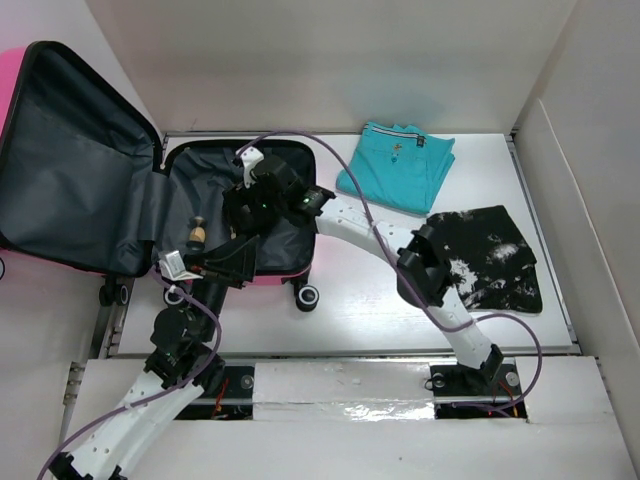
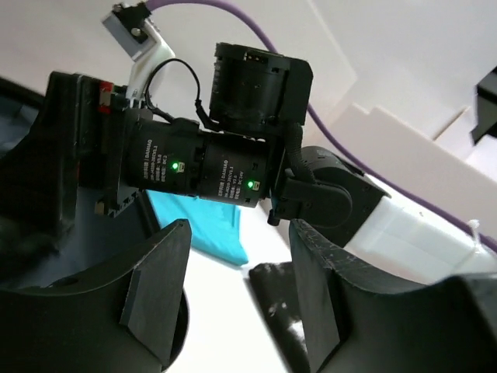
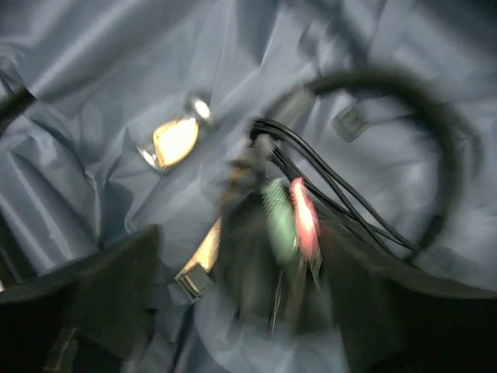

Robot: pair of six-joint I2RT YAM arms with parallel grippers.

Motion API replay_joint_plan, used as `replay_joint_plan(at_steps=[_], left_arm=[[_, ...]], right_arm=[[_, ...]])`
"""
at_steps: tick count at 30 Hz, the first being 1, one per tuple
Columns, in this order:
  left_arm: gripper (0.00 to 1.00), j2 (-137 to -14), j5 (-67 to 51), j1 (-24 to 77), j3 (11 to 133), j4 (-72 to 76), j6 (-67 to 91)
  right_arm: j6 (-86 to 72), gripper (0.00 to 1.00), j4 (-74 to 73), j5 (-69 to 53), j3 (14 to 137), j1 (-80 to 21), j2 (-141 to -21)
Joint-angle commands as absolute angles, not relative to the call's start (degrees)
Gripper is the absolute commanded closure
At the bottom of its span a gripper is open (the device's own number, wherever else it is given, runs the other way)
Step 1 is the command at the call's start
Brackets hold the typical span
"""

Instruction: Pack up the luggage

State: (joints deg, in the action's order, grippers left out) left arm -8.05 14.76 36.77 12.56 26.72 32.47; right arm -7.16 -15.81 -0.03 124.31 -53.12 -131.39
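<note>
l gripper [image 2: 239,233], r gripper [image 3: 248,252] low over luggage [image 1: 80,170]; both w/ jaws apart

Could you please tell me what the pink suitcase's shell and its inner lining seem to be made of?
Hot-pink suitcase shell: probably hard plastic, glossy; smooth, rigid rounded edge. Dark grey lining: thin woven fabric, perhaps nylon; creased with faint sheen.

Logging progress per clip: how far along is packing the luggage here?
Done: luggage lies open, cables already on its lining. In hand: nothing; left end effector and right end effector hover open over the base. To do: teal shorts and black patterned garment lie on the table; lid unclosed.
</note>
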Motion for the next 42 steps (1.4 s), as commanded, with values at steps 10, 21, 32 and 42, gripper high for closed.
replay_joint_plan(at_steps=[10,21,32,42], left_arm=[[0.92,-11.1,15.4,37.1,12.8,28.4,31.9],[1.0,-42.1,-8.9,37.6,21.6,38.5,26.6],[1.0,-82.8,7.5,62.2,51.0,26.7,24.6],[0.26,-108.9,-5.8,61.1,73.0,20.1,32.6]], right_arm=[[-6.9,0.03,-6.6,7.7,100.5,-51.5,-107.7],[-15.0,1.0,2.3,15.3,53.5,-32.5,-65.4],[-14.2,0.73,-4.1,12.1,48.5,-17.8,-44.0],[-13.9,0.88,-2.9,8.2,45.6,-14.0,-38.9]])
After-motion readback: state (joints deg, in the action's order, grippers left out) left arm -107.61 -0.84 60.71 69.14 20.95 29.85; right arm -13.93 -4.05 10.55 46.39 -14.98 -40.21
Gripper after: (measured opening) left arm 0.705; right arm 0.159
